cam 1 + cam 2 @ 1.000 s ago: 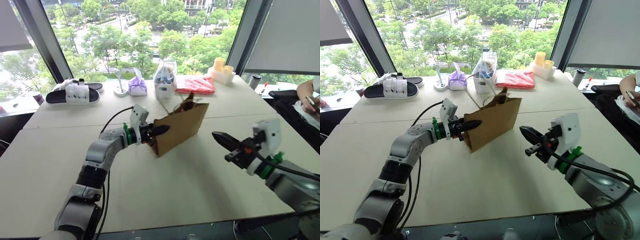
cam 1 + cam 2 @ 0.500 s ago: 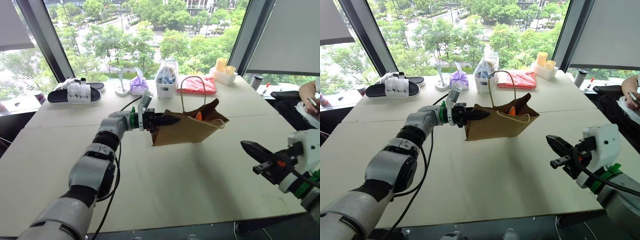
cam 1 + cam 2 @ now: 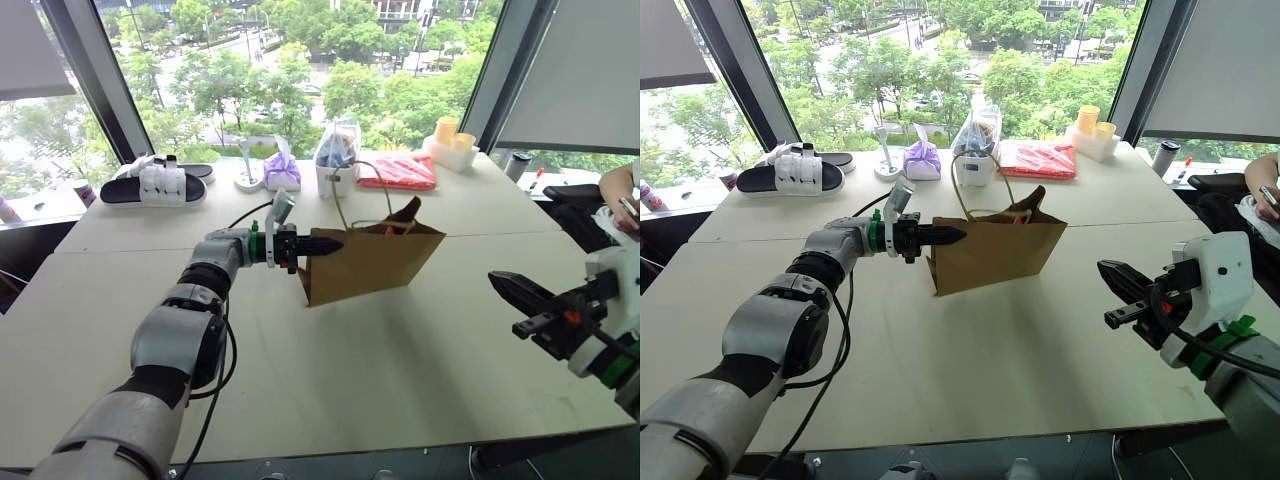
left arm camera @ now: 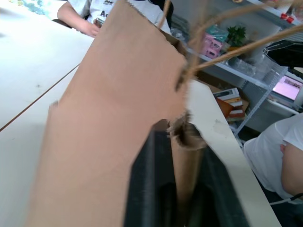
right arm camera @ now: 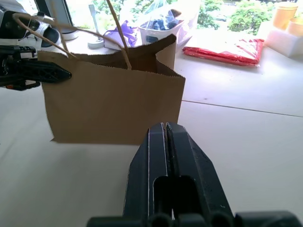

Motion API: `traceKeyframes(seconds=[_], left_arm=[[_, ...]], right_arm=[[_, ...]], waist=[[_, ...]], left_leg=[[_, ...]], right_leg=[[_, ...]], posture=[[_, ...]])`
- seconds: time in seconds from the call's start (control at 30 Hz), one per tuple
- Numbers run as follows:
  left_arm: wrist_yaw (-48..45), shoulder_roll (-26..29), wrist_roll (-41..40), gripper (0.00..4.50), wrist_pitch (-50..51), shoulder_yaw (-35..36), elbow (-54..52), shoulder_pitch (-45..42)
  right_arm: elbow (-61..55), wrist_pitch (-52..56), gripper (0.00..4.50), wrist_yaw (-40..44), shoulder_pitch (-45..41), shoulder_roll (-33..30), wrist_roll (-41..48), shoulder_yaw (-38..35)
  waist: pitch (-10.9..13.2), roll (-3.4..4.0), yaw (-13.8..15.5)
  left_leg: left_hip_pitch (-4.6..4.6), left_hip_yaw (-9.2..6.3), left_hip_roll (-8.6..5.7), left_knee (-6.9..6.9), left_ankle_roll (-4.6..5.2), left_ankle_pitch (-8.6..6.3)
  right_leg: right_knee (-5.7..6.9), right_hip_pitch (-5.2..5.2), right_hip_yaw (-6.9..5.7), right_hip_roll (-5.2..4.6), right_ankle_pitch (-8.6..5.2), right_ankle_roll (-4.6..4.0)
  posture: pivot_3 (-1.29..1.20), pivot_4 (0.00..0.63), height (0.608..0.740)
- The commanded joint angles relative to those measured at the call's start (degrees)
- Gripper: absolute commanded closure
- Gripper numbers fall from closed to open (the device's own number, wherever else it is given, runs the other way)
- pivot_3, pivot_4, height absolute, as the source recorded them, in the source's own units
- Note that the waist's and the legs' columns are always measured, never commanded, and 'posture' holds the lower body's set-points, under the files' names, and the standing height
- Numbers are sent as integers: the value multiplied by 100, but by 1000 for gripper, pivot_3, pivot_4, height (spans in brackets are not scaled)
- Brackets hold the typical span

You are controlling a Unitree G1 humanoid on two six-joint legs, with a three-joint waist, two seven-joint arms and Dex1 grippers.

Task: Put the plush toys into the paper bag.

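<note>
L gripper (image 3: 322, 243) pinches the paper bag (image 3: 368, 262) rim at the bag's 9 o'clock, bag upright mid-table, R gripper (image 3: 1122, 281) clamped empty at 3 o'clock, no plush toys left on table—prob. bagged, task nearly done.

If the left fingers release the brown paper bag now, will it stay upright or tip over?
The paper bag probably stays upright: its flat base appears to rest on the table. Still, thin paper looks floppy; its rim is pinched in the left gripper. Its twine handles stand up but give no support.
</note>
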Motion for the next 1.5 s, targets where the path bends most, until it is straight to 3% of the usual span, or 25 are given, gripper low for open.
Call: traceKeyframes(seconds=[0.03, 0.27, 0.67, 0.77, 0.87, 1.1, 1.23, 1.33, 1.5], left_arm=[[-142, 34, -7, 4473, 2, 197, -85, -181], [-800, 131, -226, 4473, 650, 293, -254, -216], [-339, 55, 483, 4473, -866, 59, -149, 218], [-277, 132, 636, 4473, -739, -9, -85, 272], [-45, 255, 752, 3588, -760, 8, -71, 337], [-20, 857, 795, 143, -694, 109, -366, 514], [261, 1070, 759, 56, -688, 137, -793, 820], [243, 1271, 542, 56, -232, 187, -1841, 1419], [761, 1629, -257, 56, 1725, 329, -5372, 3015]], right_arm=[[35, -213, 4500, 35, -47, -169, 48, 60], [120, -346, 4500, 28, -132, -297, 12, 290], [233, -396, 4500, 105, -223, -449, -43, 434], [311, -374, 4500, 197, -301, -499, -141, 506], [357, -375, 4500, 280, -420, -524, -220, 656], [500, -387, 4500, 425, -736, -450, -539, 1135], [515, -335, 4500, 572, -729, -420, -778, 1325], [523, -300, 4500, 782, -635, -397, -998, 1470], [701, -297, 4500, 1457, -384, -465, -1706, 1756]], waist=[[0, 0, -5], [0, 0, -12], [0, 0, -1], [0, 0, 1], [0, 1, -5], [0, 1, -18], [-1, 2, -3], [-1, 2, -10], [-2, 4, -47]], left_leg=[[-1, 1, 0, 6, 4, -2], [-2, 2, -1, 11, 8, -4], [-3, 2, 0, 14, 9, -5], [-4, 2, 0, 16, 9, -5], [-3, 2, 0, 16, 9, -5], [-2, 1, 1, 16, 10, -6], [-2, 1, 1, 17, 10, -6], [-3, 0, 1, 17, 10, -6], [-4, -1, 15, 15, 11, -7]], right_leg=[[0, 1, 1, 0, 1, 2], [0, 3, 1, 0, 2, 4], [-1, 3, 2, 0, 3, 5], [-1, 3, 2, 0, 3, 5], [-1, 4, 2, 0, 3, 6], [2, 4, 1, 1, 4, 6], [1, 4, 2, 1, 4, 6], [1, 4, 2, 1, 4, 6], [-1, 1, 8, 0, 4, 6]], posture=[[0, 150, 740], [0, 150, 740], [0, 150, 740], [0, 150, 740], [0, 150, 740], [0, 150, 740], [0, 150, 740], [0, 150, 740], [0, 150, 740]])
